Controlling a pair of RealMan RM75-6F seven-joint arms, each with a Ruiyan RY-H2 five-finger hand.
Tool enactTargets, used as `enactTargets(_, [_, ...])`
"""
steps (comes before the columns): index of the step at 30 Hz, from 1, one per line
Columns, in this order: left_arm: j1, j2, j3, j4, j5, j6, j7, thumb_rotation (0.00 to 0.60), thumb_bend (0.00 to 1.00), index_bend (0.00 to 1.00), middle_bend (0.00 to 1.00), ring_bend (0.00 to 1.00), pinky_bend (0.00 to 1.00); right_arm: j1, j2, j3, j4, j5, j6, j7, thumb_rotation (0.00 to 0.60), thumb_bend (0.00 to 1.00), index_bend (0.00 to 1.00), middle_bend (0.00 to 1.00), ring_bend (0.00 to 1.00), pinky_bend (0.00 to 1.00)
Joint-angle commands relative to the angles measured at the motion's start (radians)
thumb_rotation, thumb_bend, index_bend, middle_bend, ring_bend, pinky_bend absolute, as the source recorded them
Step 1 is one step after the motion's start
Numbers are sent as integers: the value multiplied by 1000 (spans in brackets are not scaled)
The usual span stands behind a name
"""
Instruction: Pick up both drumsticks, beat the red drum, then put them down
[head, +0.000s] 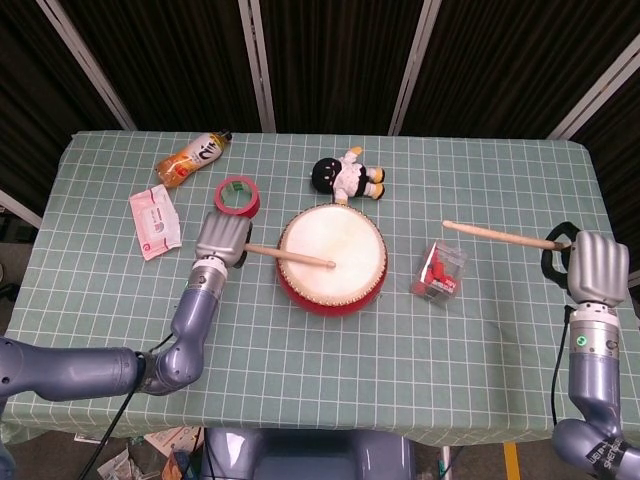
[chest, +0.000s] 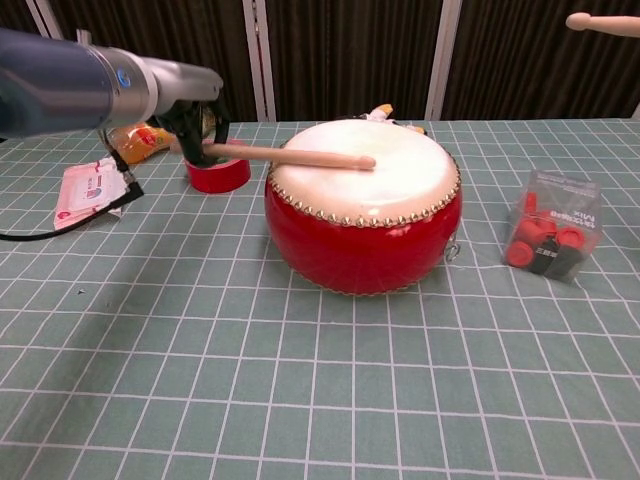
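Drumsticks are both in hand, so the picking-up part of the task looks done, and the beating appears to be under way. The left hand (head: 222, 240) is closed around the butt of the left drumstick (head: 290, 257), whose tip sits on or just above the white skin of the red drum (head: 331, 259); in the chest view the stick (chest: 290, 155) lies nearly flat across the skin, and I cannot tell whether it actually touches. Its long axis runs from the hand out to the robot's right and a little toward the robot, tip pointing over the middle of the drumhead.

The right hand (head: 595, 267) is curled shut on the end of the right drumstick (head: 497, 236). That stick reaches from the hand toward the robot's left and slightly away, tip pointing at the drum but well apart from it, hanging over the table above a clear packet of red pieces (head: 440, 271). In the chest view only its tip (chest: 603, 23) shows, high at the frame's upper edge, so it is held raised.

By my reading, what is left is any further strokes, a beat from the right stick, and then laying both sticks down on the green checked cloth (head: 400, 360).
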Motion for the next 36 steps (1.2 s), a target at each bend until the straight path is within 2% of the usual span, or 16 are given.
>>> enactTargets(1, [88,93,-29,-158,177,32,-162,600,581,780,1000,1000,1000,-29,29,-23,-28,-43,-2,35,600,499,948,1000,1000,1000])
enactTargets(9, [205,173,75,-323,322,74,-233,600,581,780,1000,1000,1000,-105,108,-143,-38,-184,-101,150,600,498,949,1000,1000,1000])
enactTargets(16, [290,197,176,-391,404,106,-257,600,581,779,1000,1000,1000,-144,85,-250,-8,-301,-119,115,600,497,949,1000,1000,1000])
enactTargets(20, [337,183,237,-393,445,128,-257,600,579,777,1000,1000,1000,-153,47,-297,-10,-338,-124,39,600,497,949,1000,1000,1000])
enactTargets(25, [369,149,288,-362,462,136,-228,600,567,765,1000,1000,1000,-144,-8,-317,1,-315,-134,-85,600,498,948,1000,1000,997])
enactTargets(31, [379,95,300,-285,447,125,-195,600,537,717,1000,1000,1000,-127,-68,-313,5,-266,-136,-199,600,497,924,1000,1000,968])
enactTargets(34, [378,63,302,-239,429,111,-178,600,501,658,989,981,1000,-115,-101,-307,21,-220,-149,-246,600,497,891,1000,1000,942])
enactTargets(36, [377,47,306,-216,421,103,-163,600,464,592,941,930,998,-108,-119,-303,28,-192,-155,-270,600,498,858,1000,1000,923])
